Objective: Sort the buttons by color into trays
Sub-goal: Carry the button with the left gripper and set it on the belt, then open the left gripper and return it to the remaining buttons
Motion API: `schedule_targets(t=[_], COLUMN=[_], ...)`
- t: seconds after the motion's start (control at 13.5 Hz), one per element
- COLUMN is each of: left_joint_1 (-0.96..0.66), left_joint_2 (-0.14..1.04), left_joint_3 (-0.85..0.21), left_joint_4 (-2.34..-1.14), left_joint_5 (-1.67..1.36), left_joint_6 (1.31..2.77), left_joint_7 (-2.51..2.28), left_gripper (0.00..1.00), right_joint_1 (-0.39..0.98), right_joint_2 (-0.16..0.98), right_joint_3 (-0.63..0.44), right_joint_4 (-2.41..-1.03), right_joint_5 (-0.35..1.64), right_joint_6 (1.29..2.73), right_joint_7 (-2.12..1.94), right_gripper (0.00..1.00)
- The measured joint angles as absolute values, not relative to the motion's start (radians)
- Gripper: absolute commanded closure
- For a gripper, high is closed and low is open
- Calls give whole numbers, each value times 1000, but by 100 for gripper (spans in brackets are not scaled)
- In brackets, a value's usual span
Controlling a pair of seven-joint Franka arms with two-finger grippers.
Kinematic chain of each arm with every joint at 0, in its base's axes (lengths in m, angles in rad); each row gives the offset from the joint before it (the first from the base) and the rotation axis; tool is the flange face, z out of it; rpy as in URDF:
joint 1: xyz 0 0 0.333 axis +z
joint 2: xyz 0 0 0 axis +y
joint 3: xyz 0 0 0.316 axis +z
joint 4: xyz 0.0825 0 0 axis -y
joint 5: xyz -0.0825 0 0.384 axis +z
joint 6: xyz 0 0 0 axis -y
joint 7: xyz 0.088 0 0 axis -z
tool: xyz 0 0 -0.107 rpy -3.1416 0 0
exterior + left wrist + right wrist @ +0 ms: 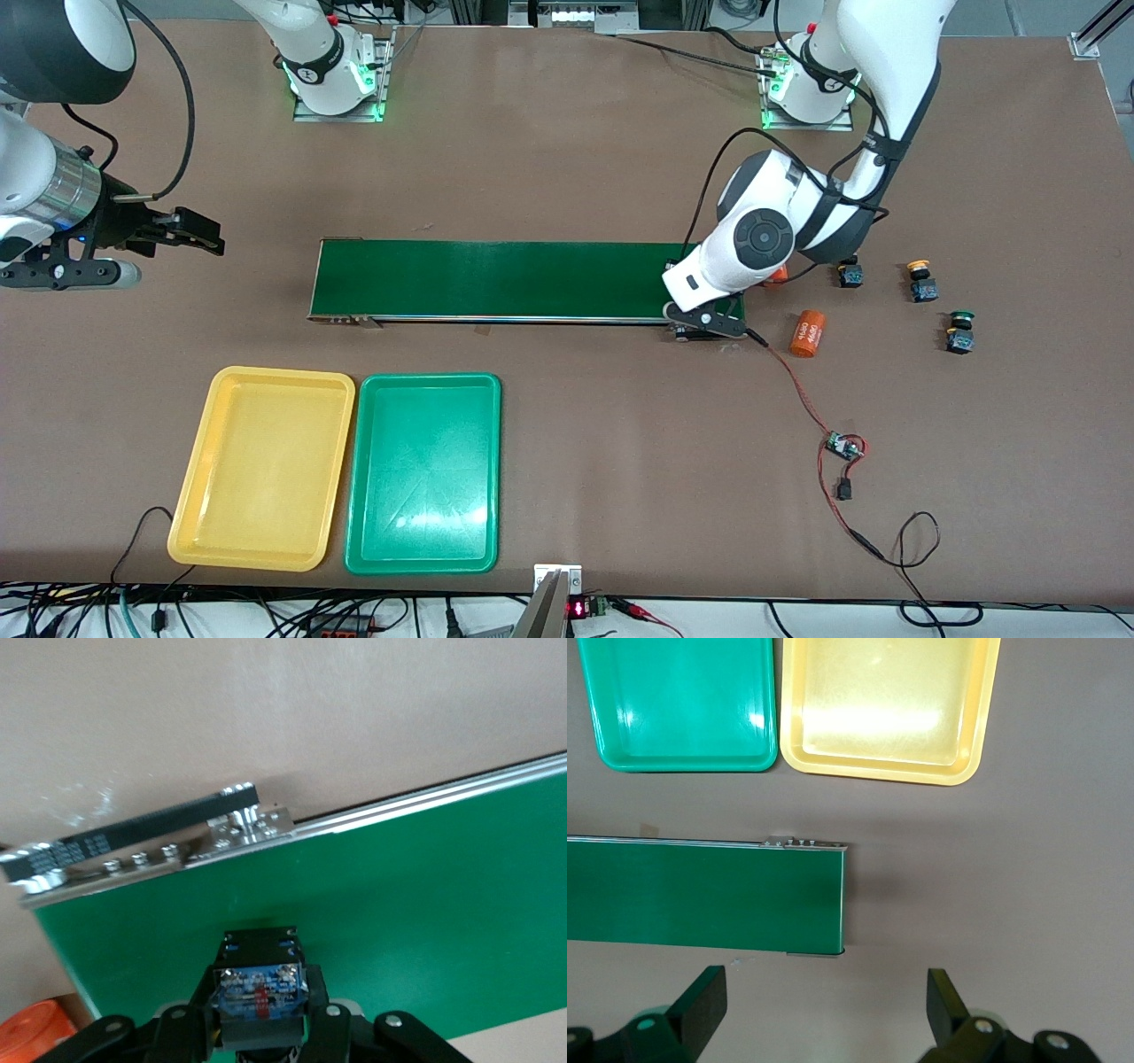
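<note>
While the left claw (261, 1028) grips a button (260, 988) over the conveyor belt (496, 279) at the left arm's end, we see the right claw (824, 1010) waiting wide open, over the worktop (576, 443) just off the belt's right-arm end. Three more buttons sit on the worktop toward the left arm's end: a yellow-capped button (921, 282), a green-capped button (959, 331) and a dark button (850, 274). We note the yellow tray (266, 465) and green tray (425, 474) side by side, nearer the front camera than the belt, holding no buttons.

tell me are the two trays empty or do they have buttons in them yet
Both empty. The yellow tray and the green tray show only bare glossy floors in the front view and the right wrist view; no button lies in either.
</note>
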State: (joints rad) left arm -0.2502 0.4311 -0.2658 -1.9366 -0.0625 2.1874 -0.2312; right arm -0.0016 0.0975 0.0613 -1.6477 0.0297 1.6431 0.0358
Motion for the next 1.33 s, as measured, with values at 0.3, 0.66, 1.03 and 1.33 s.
schedule_targets(t=[0.3,0.66,1.03,1.33], left_joint_1=[-249,-229,3,121], left_joint_2=[431,349,227,246], left_joint_3=[-267,-266,-258,-255], left_joint_4=[-1958,-1933,-1937,-1968], left_joint_5=[-63,-63,-63,-63], left_joint_6=[2220,2162,2055,2041], left_joint_7=[-232,-237,-232,-115], left_gripper=[0,0,0,0], right_joint_1=[-1,2,82,214], right_joint_2=[97,84,10,-12], right_joint_3=[61,61,63,67], right_joint_4=[-1650,-1689,-1804,-1857], right_joint_5=[30,30,31,31], right_joint_6=[1640,1643,1688,1752], right_joint_7=[36,36,115,292], right_gripper=[0,0,0,0])
